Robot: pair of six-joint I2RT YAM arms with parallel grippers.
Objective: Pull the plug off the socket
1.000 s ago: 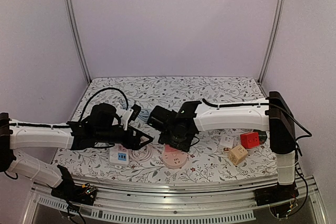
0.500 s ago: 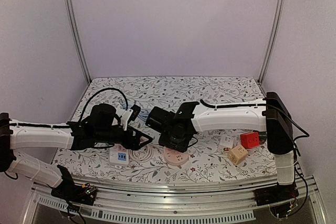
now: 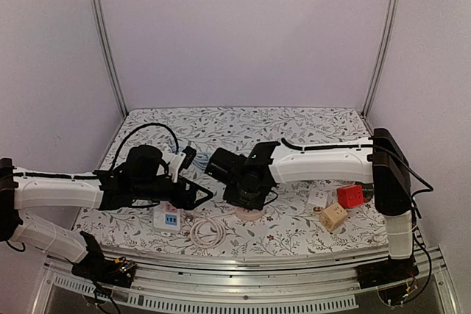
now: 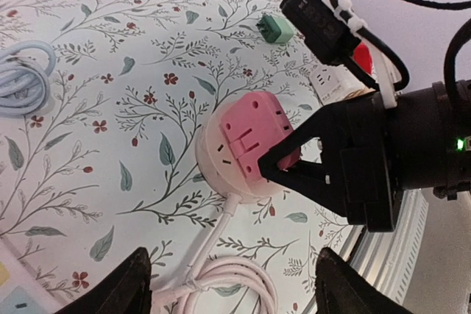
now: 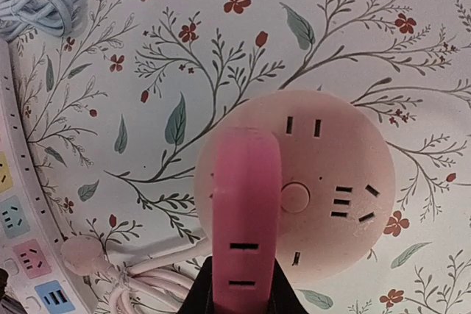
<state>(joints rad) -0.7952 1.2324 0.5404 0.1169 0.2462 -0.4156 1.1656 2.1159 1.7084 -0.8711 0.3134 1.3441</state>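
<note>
Though the top view hides it, the right wrist view shows the right pincer (image 5: pixel 243 290) clenched on the pink plug (image 5: pixel 246 196); left pincer (image 4: pixel 234 262) released.

We see two arms w/ white shells & black joints. Left arm (image 3: pixel 55 190): white links, black motor housings toward the wrist, a black cable (image 3: pixel 131 134) looping off at 12 o'clock. Right arm (image 3: pixel 324 165): long white link, second black cable (image 3: pixel 324 148) along its 12 o'clock edge, tall black joint block (image 3: pixel 388 170) at 3 o'clock. Left gripper (image 4: pixel 234 284): matte black, angular fingers. Right gripper (image 4: pixel 274 161): black triangular frame, w/ a green LED (image 4: pixel 461 143) at 3 o'clock & white zip ties (image 4: pixel 344 14) on its cable.
</note>
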